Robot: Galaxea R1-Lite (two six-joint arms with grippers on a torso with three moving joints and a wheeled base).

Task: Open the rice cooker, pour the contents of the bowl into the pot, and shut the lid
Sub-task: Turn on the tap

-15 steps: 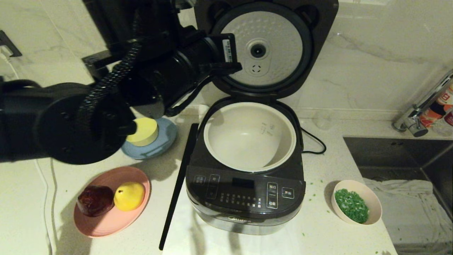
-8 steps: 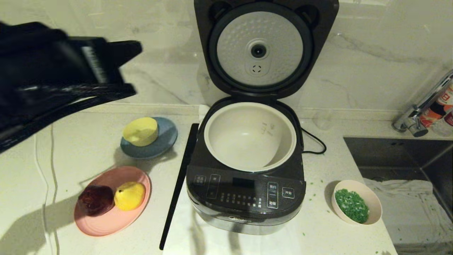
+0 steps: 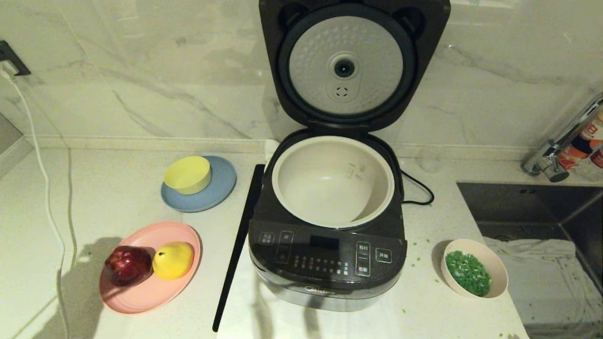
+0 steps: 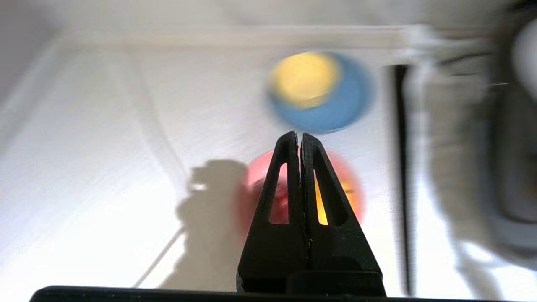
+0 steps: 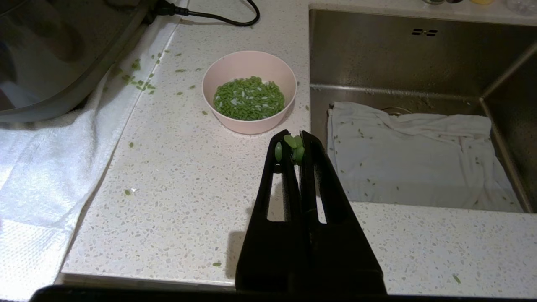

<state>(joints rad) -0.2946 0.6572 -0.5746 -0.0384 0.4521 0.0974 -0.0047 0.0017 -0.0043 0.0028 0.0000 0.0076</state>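
While the lid stands raised, both arms are out of the head view and nothing touches the cooker.

Rice cooker: the rice cooker (image 3: 327, 263) sits mid-counter on a white cloth (image 5: 37, 167), its button panel facing the robot.
Lid: the lid (image 3: 351, 66) is swung fully up against the marble wall, its dimpled silver plate showing.
Pot: the pot (image 3: 333, 181) sits in the cooker, off-white; nothing shows on the part of its floor in view.
Bowl: the bowl (image 3: 475, 268) stands upright on the counter to the cooker's right, near the sink (image 3: 532, 207) edge.
Contents: the contents (image 3: 468, 273) lie in the bowl; loose green bits are scattered on the counter around it.
Right gripper: the right gripper (image 5: 295, 136) hangs above the counter on the near side of the bowl, apart from it; its fingers are pressed together, gripping no object, with a few green bits stuck at the tips.
Left gripper: the left gripper (image 4: 298, 136) is above the counter left of the cooker, fingers pressed together and holding nothing; the wrist view is blurred.
Left of cooker: a yellow bowl (image 3: 187, 174) rests on a blue plate (image 3: 219, 188); a pink plate (image 3: 150, 287) carries a red fruit (image 3: 127, 265) and a yellow fruit (image 3: 173, 260), touching each other.
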